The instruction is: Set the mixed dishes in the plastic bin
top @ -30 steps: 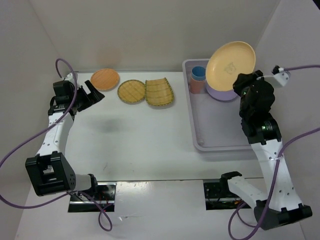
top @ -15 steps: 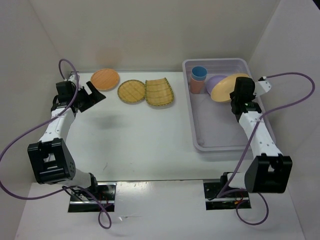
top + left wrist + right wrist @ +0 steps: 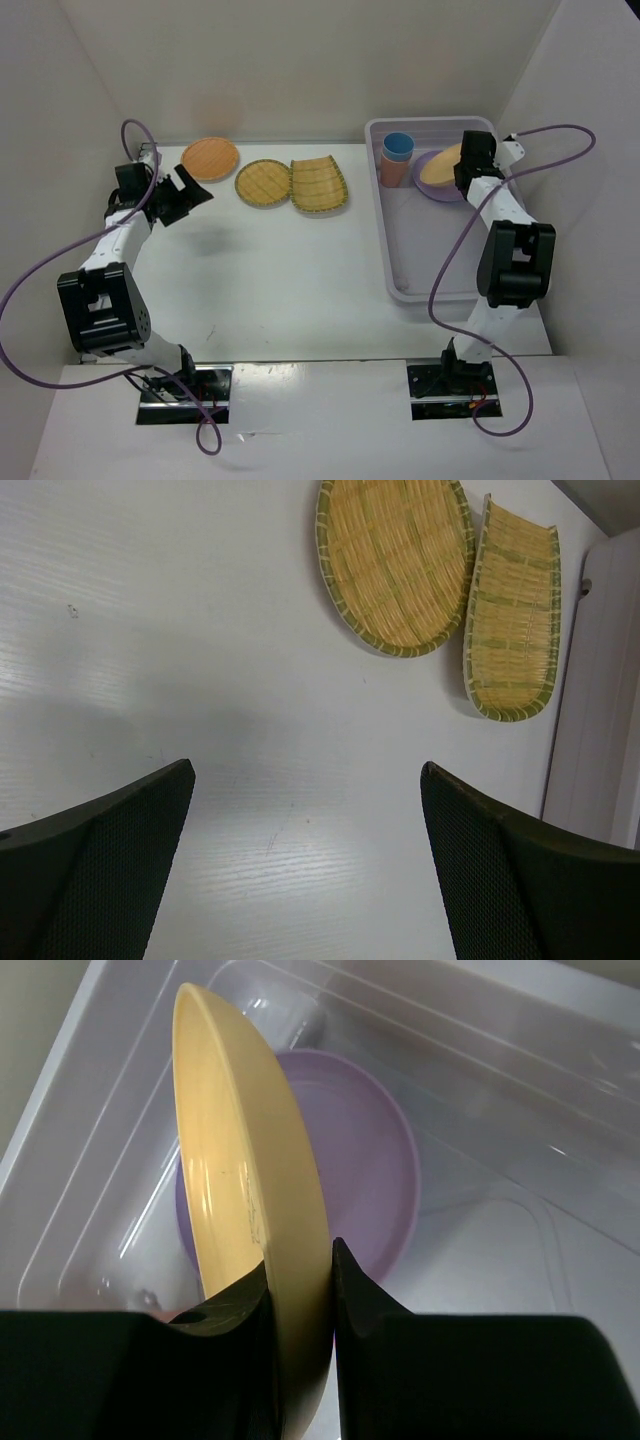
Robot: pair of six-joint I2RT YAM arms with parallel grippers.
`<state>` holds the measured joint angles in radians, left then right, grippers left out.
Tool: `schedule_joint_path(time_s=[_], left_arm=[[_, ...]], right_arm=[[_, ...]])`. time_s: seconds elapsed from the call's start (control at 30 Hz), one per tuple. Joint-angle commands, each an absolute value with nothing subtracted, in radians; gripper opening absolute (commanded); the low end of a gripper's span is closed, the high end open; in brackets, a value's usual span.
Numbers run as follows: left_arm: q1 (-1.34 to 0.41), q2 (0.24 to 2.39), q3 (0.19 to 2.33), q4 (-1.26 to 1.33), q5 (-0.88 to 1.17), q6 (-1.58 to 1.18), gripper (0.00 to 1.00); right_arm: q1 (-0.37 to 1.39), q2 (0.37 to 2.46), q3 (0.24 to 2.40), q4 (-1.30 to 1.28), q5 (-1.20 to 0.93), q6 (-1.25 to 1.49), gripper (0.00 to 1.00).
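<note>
R gripper [image 3: 300, 1265]: pinching the rim of the held pale yellow plate [image 3: 240, 1160], one finger pressed on each face.
Held pale yellow plate: tilted up on edge inside the bin [image 3: 500, 1050], at its far end, over the lavender plate [image 3: 370, 1160]. Lower edge hidden by the fingers, so can't tell if the two touch.
R arm: stretched far fwd from its base along the bin's right side, w/ the wrist over the far end. In top view the R gripper [image 3: 462, 165] sits at the near-right edge of the held pale yellow plate [image 3: 440, 165].
L gripper [image 3: 305, 770]: fingers spread wide, nothing between them, only bare table [image 3: 200, 630] below.
L arm: reaching fwd along the table's left edge, L gripper [image 3: 190, 195] turned right toward the plates, above the surface.
In bin [image 3: 385, 230]: lavender plate [image 3: 440, 191] flat on the floor; blue cup [image 3: 398, 146] and coral cup [image 3: 392, 172] in the far-left corner, touching; can't tell if nested.
On table [image 3: 260, 270]: orange plate [image 3: 210, 158] far left; round woven plate [image 3: 263, 183] and squarish woven plate [image 3: 318, 185] side by side, edges touching, left of the bin.
Wrist view: round woven plate [image 3: 395, 560], squarish woven plate [image 3: 512, 610] ahead to the right.
Room: white table, plain white walls [image 3: 300, 60] on three sides, purple cables [image 3: 40, 290] looping off both arms.
</note>
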<state>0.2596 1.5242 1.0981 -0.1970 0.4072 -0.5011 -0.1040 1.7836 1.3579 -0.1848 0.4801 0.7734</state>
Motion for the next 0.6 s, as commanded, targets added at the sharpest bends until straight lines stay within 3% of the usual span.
schedule_joint_path(time_s=[0.0, 0.2, 0.27, 0.3, 0.33, 0.43, 0.47, 0.57], left_arm=[[0.265, 1.539, 1.134, -0.163, 0.434, -0.491, 1.00], [0.265, 1.548, 1.153, -0.181, 0.434, -0.482, 1.00], [0.265, 1.558, 1.163, -0.190, 0.434, -0.482, 1.00], [0.265, 1.559, 1.163, -0.190, 0.434, -0.482, 1.00], [0.265, 1.568, 1.163, -0.190, 0.443, -0.482, 1.00], [0.265, 1.591, 1.172, -0.190, 0.465, -0.482, 1.00], [0.265, 1.600, 1.184, -0.190, 0.465, -0.470, 1.00], [0.244, 1.635, 1.219, -0.215, 0.456, -0.445, 1.00]], right_arm=[[-0.118, 1.850, 1.465, -0.100, 0.500, 0.785, 0.00], [-0.127, 1.970, 1.534, -0.091, 0.465, 0.775, 0.00], [-0.127, 1.997, 1.543, -0.091, 0.454, 0.775, 0.04], [-0.127, 1.997, 1.552, -0.091, 0.454, 0.763, 0.11], [-0.127, 2.012, 1.565, -0.091, 0.443, 0.749, 0.26], [-0.127, 2.040, 1.612, -0.121, 0.417, 0.738, 0.44], [-0.127, 2.057, 1.627, -0.142, 0.417, 0.738, 0.62], [-0.127, 2.054, 1.654, -0.216, 0.431, 0.727, 0.76]])
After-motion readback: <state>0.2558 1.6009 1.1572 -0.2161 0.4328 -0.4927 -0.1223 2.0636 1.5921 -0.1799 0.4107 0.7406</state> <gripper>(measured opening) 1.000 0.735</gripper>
